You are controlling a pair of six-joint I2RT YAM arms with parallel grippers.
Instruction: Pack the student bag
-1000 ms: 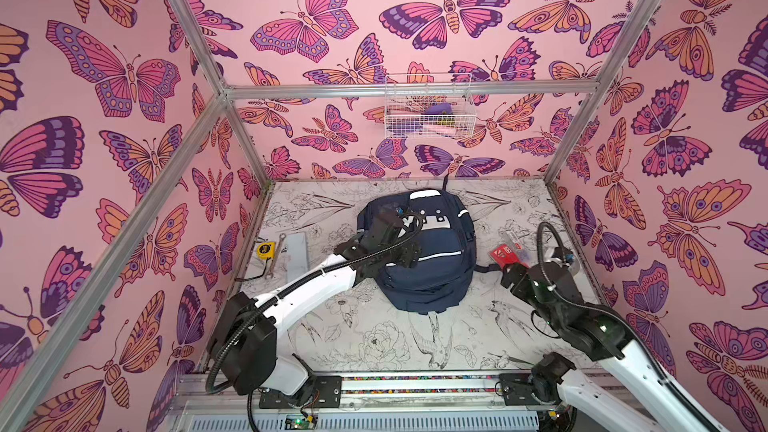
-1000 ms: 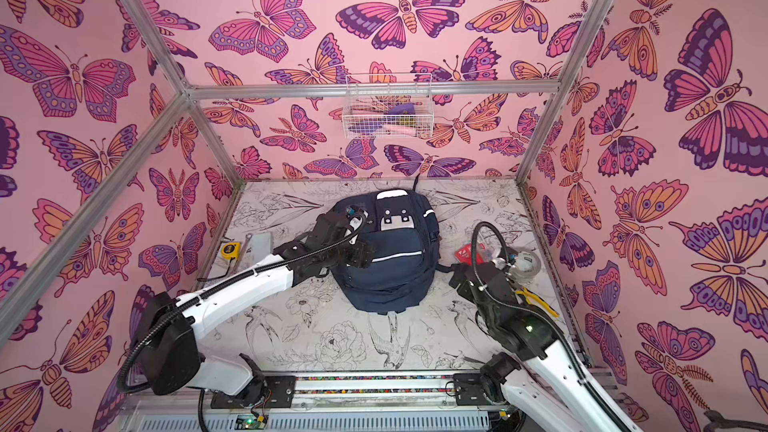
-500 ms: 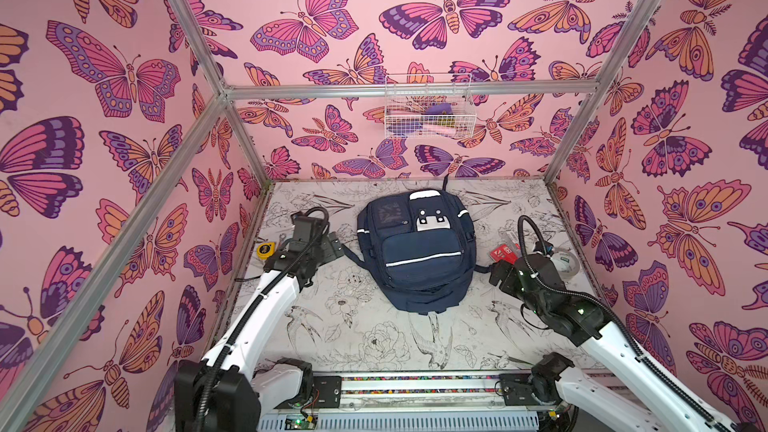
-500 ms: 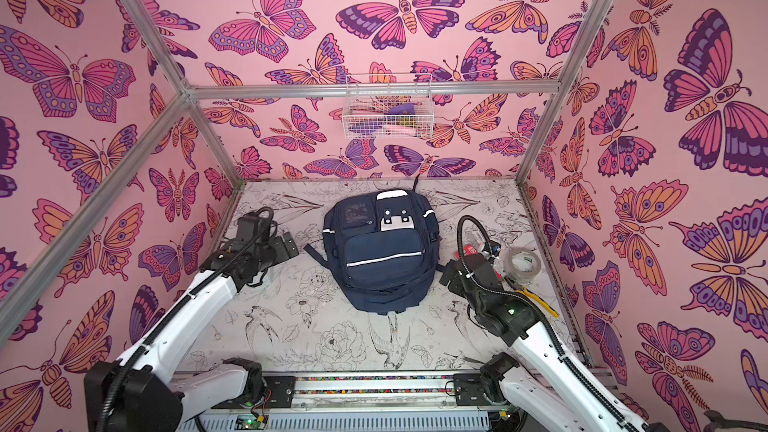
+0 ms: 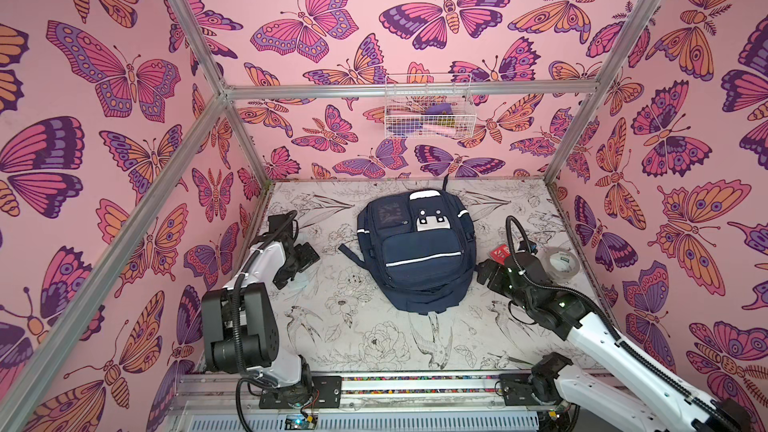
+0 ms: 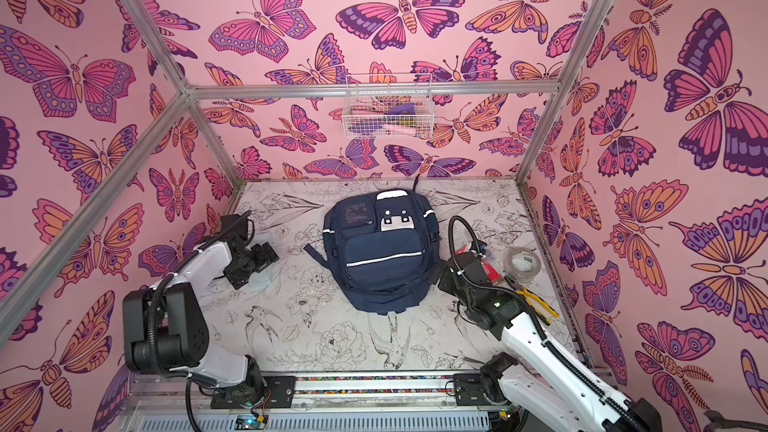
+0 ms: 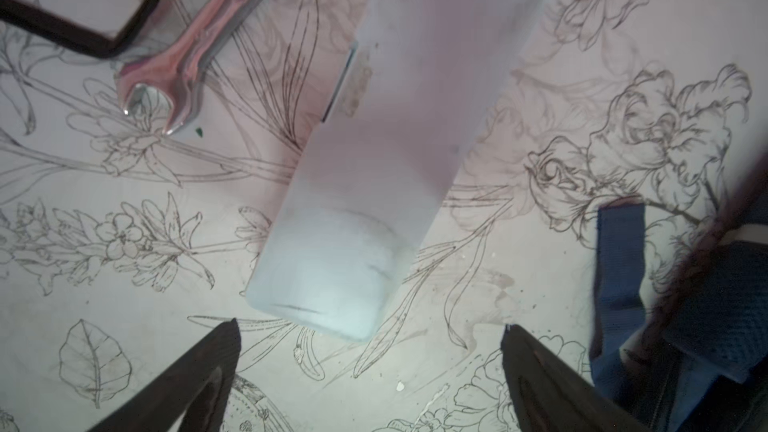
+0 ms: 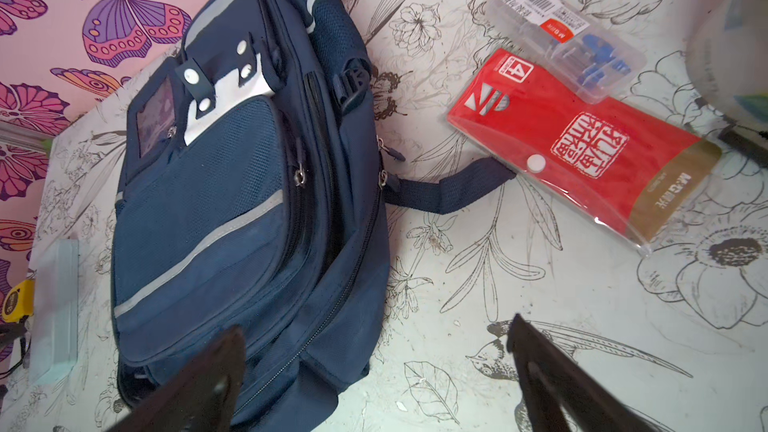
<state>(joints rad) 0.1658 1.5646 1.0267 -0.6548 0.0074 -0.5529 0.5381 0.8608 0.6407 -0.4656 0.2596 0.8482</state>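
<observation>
Beside right end effector, student bag

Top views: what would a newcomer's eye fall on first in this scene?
The pink walls covered with large butterflies catch the eye first, on every side of the cell. Next comes the navy student bag, lying flat in the middle of the flower-printed table. A white wire basket hangs on the back wall, above the bag.
</observation>
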